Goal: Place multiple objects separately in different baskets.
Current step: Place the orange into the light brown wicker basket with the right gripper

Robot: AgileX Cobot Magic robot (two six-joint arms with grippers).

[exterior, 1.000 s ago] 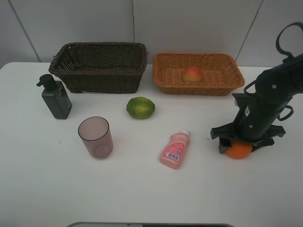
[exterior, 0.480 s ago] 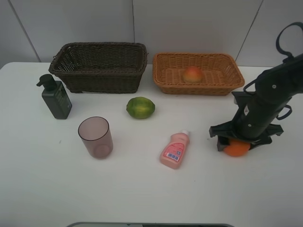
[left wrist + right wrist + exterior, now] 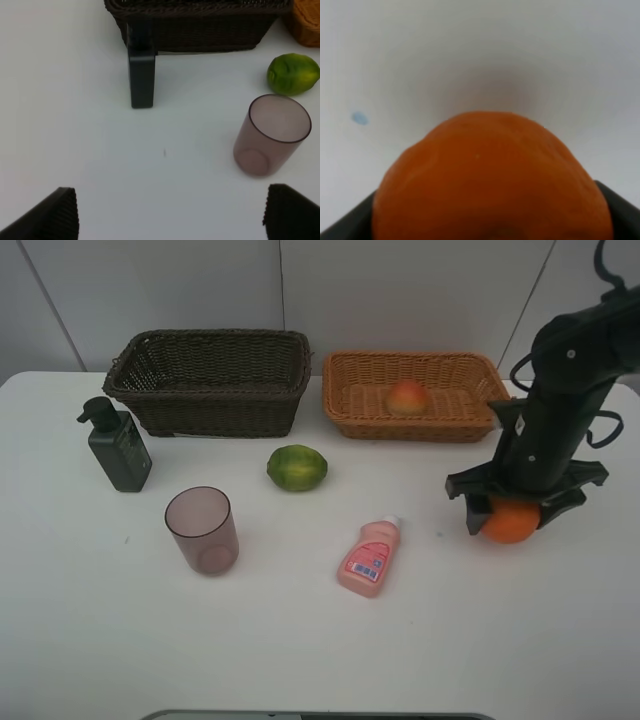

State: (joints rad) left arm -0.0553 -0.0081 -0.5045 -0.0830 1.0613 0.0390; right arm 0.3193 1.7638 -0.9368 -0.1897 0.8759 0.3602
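My right gripper [image 3: 510, 514] is shut on the orange [image 3: 510, 523] and holds it just above the table at the right; the orange [image 3: 492, 182] fills the right wrist view. A peach-red fruit [image 3: 407, 397] lies in the light tan basket [image 3: 345, 410]. The dark brown basket [image 3: 210, 400] stands at the back left. On the table are the green round fruit [image 3: 297, 467], the pink cup [image 3: 202, 530], the small pink bottle [image 3: 370, 557] lying down, and the dark green pump bottle [image 3: 118, 446]. My left gripper [image 3: 170, 215] is open, its fingertips [image 3: 55, 215] at the frame's lower corners, near the cup [image 3: 272, 135].
The white table ends at a pale panelled wall behind the baskets. A grey edge [image 3: 320, 715] shows at the table's near side. The green fruit [image 3: 292, 74] and pump bottle [image 3: 141, 75] also show in the left wrist view.
My right gripper has lifted the orange off the table and moved it slightly toward the back. The left arm and the other objects have not moved.
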